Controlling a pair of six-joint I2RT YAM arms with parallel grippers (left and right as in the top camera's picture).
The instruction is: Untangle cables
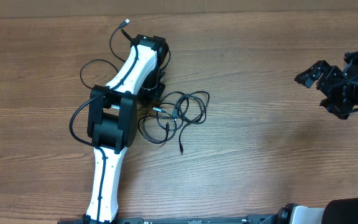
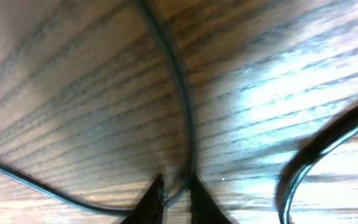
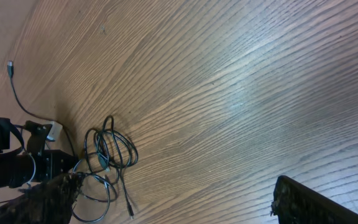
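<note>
The cables [image 1: 180,111] lie as loose black loops in the middle-left of the wooden table, with one plug end [image 1: 182,150] trailing toward the front. More loops reach under the left arm, and a silver-tipped plug [image 1: 126,22] lies at the back. My left gripper [image 1: 156,94] points down at the left edge of the tangle. In the left wrist view it [image 2: 176,194] is shut on one thin cable [image 2: 183,93] that passes between its fingertips. Far to the right, my right gripper [image 1: 317,93] hangs open and holds nothing. The right wrist view shows the cables [image 3: 110,152] far from the right gripper [image 3: 185,205].
The white and black left arm [image 1: 123,81] covers part of the tangle. A thicker black cord [image 2: 319,146] curves past the left fingers on the right. Bare wooden table [image 1: 260,137] separates the cables from the right arm.
</note>
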